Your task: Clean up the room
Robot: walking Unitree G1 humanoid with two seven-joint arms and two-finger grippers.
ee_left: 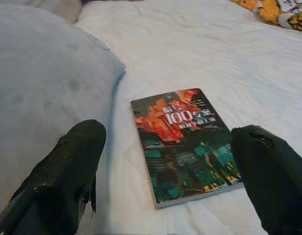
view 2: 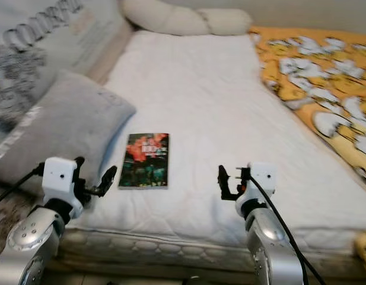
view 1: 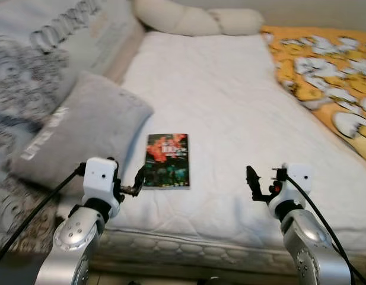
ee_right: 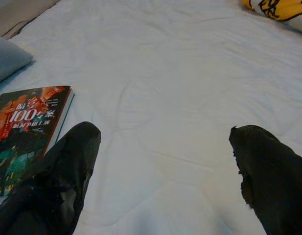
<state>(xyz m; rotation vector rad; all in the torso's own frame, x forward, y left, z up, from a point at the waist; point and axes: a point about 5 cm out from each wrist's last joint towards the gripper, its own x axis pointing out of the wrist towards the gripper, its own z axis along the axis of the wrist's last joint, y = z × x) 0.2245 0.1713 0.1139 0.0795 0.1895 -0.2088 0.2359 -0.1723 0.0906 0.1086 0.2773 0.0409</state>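
Book (view 1: 166, 161) lies flat on the white bed (view 1: 230, 107), low and left of the middle of the frame, its cover facing up. A grey pillow (view 1: 82, 127) sits just beside it, to the left. A yellow blanket (view 1: 328, 71) fills the upper right. The left pincer (view 1: 137, 181) hangs just by the book's near left corner, fingers spread wide. The right pincer (view 1: 252, 181) hangs over bare sheet at lower right, well apart from the book, fingers wide too.

dark-covered book (view 1: 166, 160), flat on mattress (view 1: 230, 107)
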